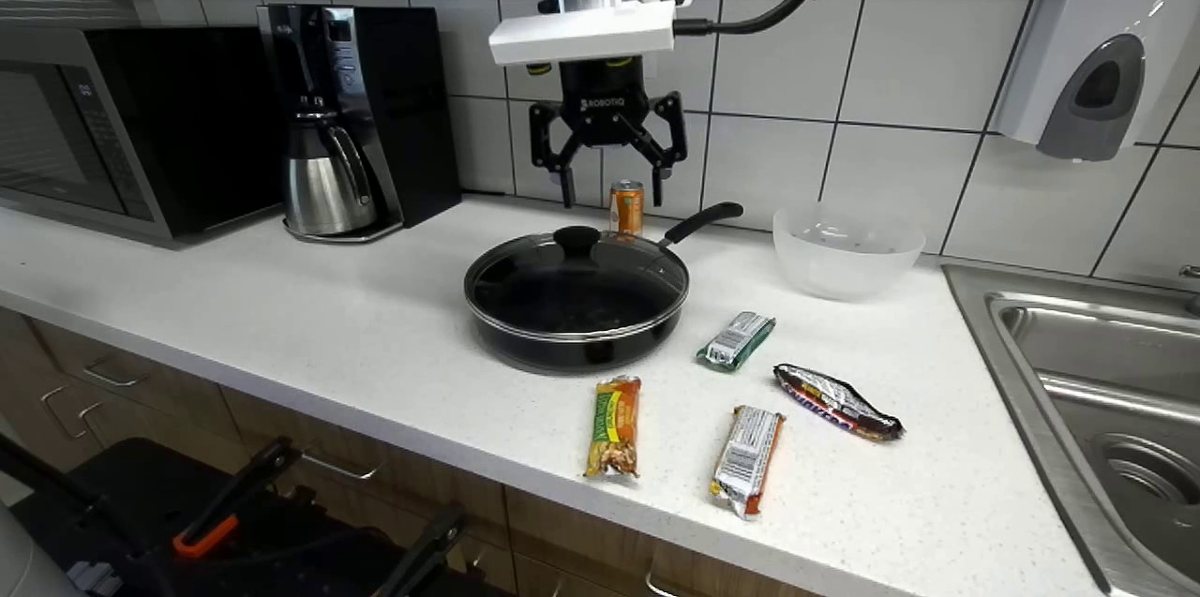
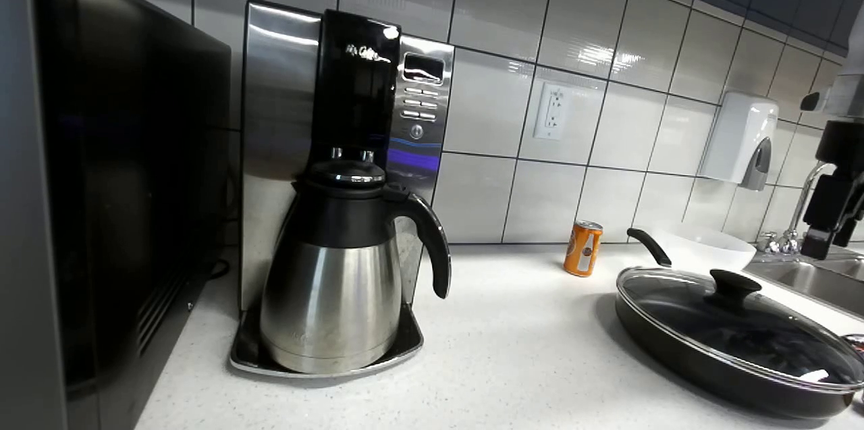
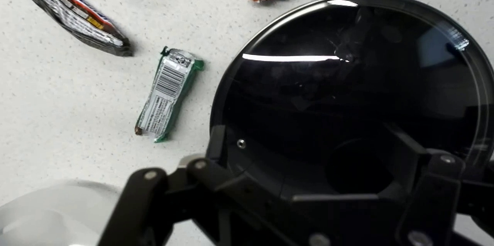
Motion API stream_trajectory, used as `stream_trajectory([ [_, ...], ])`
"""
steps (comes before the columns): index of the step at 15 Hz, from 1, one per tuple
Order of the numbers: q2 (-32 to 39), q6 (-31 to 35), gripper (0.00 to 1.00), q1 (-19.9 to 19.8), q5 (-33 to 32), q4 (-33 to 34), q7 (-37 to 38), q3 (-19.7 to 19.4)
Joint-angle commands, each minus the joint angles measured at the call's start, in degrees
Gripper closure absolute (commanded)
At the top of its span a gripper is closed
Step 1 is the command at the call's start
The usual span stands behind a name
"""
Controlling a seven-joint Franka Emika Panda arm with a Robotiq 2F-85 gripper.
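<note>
Closest in the wrist view: your tool (image 3: 312,141), jaws apart, empty, above the lidded pan (image 1: 581,355) on the tabletop (image 1: 328,325). Exterior view: handle (image 1: 705,220) at two o'clock, presumably for front-edge clearance; snack bars (image 1: 615,428) between three and six.

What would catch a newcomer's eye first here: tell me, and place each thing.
Most striking is the black gripper, jaws apart, hanging above the black lidded pan on the pale counter. A bright orange can stands upright near the tiled wall in both exterior views. Four wrapped bars lie scattered in front of the pan and toward the sink.
</note>
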Motion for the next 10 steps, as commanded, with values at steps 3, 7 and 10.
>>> stream_trajectory([
  [3,4.82,3.1,0.0,0.42,7.17,2.14,-5.36,1.62],
  [7,7.44,3.09,0.0,0.57,9.76,3.42,-7.96,3.29],
  [10,9.68,3.0,0.0,0.5,9.4,4.68,-7.8,4.55],
])
